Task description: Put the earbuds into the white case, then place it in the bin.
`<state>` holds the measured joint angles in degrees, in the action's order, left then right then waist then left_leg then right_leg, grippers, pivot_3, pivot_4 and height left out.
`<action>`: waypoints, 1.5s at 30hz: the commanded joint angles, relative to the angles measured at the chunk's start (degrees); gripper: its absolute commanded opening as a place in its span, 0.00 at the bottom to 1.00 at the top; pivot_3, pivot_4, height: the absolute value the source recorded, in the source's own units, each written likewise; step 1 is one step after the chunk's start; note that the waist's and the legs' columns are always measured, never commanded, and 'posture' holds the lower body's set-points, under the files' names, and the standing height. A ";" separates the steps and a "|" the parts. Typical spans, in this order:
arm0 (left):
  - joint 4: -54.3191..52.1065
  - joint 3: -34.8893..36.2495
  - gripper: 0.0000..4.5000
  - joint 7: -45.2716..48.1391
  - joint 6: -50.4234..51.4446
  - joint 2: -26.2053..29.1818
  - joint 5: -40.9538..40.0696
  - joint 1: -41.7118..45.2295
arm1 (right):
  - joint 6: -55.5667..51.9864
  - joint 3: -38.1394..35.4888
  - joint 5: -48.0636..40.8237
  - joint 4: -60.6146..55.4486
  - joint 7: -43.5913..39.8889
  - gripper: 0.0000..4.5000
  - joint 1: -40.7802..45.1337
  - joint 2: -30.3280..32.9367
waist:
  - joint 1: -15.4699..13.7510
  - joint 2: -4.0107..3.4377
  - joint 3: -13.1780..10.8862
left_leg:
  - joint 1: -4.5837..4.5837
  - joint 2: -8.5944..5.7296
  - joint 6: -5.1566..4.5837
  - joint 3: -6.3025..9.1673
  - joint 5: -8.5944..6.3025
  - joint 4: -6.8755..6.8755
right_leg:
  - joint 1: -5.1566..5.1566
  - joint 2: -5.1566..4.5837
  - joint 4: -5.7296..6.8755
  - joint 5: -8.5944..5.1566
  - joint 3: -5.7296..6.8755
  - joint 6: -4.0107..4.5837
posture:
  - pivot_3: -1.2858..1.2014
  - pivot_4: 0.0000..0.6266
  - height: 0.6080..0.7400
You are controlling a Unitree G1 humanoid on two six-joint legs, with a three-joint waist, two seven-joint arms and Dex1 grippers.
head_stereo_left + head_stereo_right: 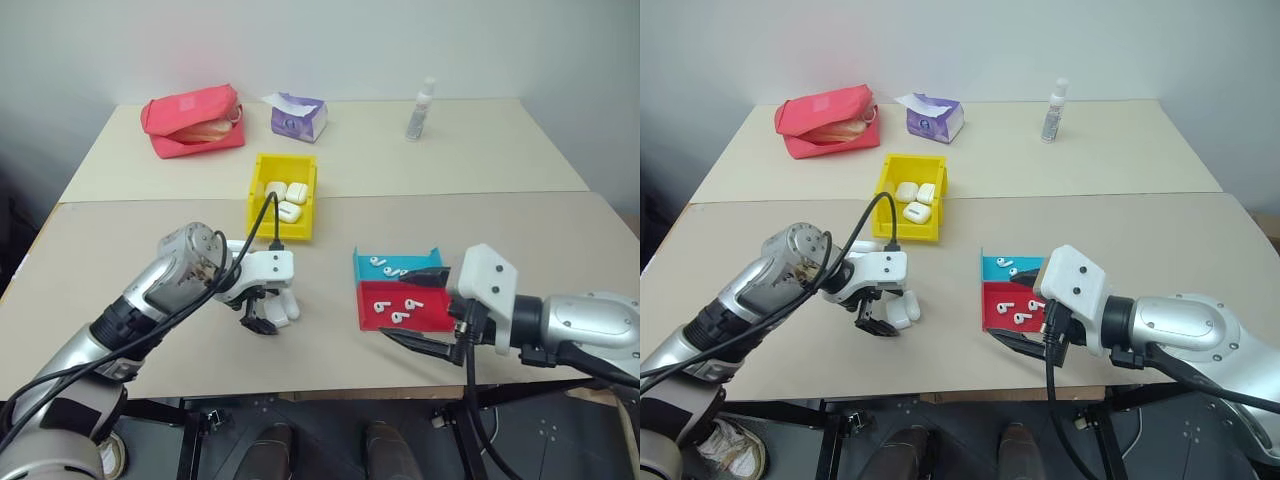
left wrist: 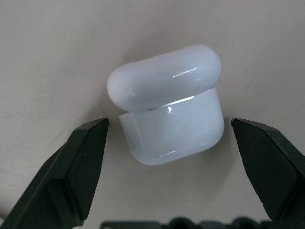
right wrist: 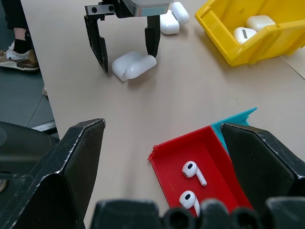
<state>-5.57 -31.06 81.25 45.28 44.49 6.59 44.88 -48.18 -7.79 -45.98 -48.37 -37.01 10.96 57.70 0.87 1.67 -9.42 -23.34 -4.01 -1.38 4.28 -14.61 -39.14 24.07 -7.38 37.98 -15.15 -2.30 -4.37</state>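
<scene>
Even, soft indoor light fills the head views, bright enough that the pale beige tabletop [image 1: 420, 215] and the plain white wall [image 1: 330, 45] at the top of the frame look washed and low in contrast. Shadows are faint and short. In the left wrist view the small glossy white rounded plastic case [image 2: 169, 105] carries thin streaks of glare and throws a soft shadow. The black fingers [image 3: 62, 181] at the bottom of the right wrist view are soft-edged.
</scene>
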 commanded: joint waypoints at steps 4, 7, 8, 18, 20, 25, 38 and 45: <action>-2.63 -0.98 1.00 -0.50 6.33 1.17 -0.47 0.84 | 0.78 -1.47 -0.23 -1.94 0.46 1.00 -0.05 -0.39 | 0.10 0.00 0.00 | 0.01 0.00 0.00 0.00 0.00 0.00 | 0.00 0.00 0.00 0.00 0.00 0.00 | 0.52 0.24 1.00; -3.32 -1.85 1.00 -0.93 8.90 1.10 -0.71 0.83 | 0.83 -1.17 -0.05 -1.85 0.68 1.00 0.12 -0.67 | 0.10 0.00 0.00 | 0.01 0.00 0.00 0.00 0.00 0.00 | 0.00 0.00 0.01 0.00 0.00 0.00 | 0.52 0.24 1.00; -3.49 -2.10 1.00 -1.10 9.52 1.14 -0.72 0.82 | 0.85 -1.11 0.00 -1.83 0.74 1.00 0.17 -0.74 | 0.10 0.00 0.00 | 0.02 0.00 0.00 0.00 0.00 0.00 | -0.01 0.00 0.01 0.00 0.00 0.00 | 0.52 0.24 1.00; -4.77 -2.28 0.65 -5.21 9.78 1.23 -0.65 -0.48 | 1.04 -1.33 0.12 -1.91 0.64 1.00 -0.13 -0.54 | 0.10 0.00 0.00 | 0.03 0.02 0.00 -0.01 0.00 0.00 | -0.01 0.00 0.01 0.00 -0.02 0.00 | 0.52 0.24 1.00; -4.65 -1.87 0.61 -6.01 9.96 1.22 -0.81 -0.64 | 1.12 -1.34 0.22 -1.90 0.51 1.00 -0.17 -0.48 | 0.09 0.00 0.00 | 0.03 0.02 0.00 -0.01 0.00 0.00 | -0.01 0.00 0.01 0.00 -0.02 0.00 | 0.52 0.24 1.00; -3.20 2.11 0.61 -8.28 3.67 1.51 -2.75 -2.31 | 1.37 -1.80 0.38 -1.86 -0.11 1.00 -0.56 -0.26 | -0.02 -0.01 0.01 | 0.06 0.03 0.00 0.00 0.00 0.00 | -0.04 0.00 0.03 0.00 -0.02 0.00 | 0.52 0.24 1.00; 13.29 30.08 0.61 -3.04 -31.67 -8.82 -25.98 -3.78 | 5.03 -7.78 2.86 1.91 -8.36 1.00 -3.82 2.91 | -0.16 -0.01 0.00 | 0.01 0.04 0.02 -0.01 0.01 -0.01 | 0.01 -0.07 -0.03 0.01 -0.02 0.00 | 0.52 0.24 1.00; 10.56 33.72 0.61 -3.48 -25.32 -19.10 -41.00 0.36 | 5.35 -8.74 3.85 4.64 -11.99 1.00 -2.01 6.25 | -0.16 0.01 0.00 | -0.11 0.02 0.01 0.01 0.00 -0.16 | 0.02 -0.07 -0.01 0.03 0.01 -0.04 | 0.52 0.24 1.00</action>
<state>8.56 0.92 79.14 17.51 27.00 -29.45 44.96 -44.10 -14.31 -42.66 -43.41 -48.11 8.33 63.01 0.71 1.68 -9.42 -23.45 -3.98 -1.37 4.29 -14.61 -39.30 24.09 -7.45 37.96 -15.12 -2.28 -4.41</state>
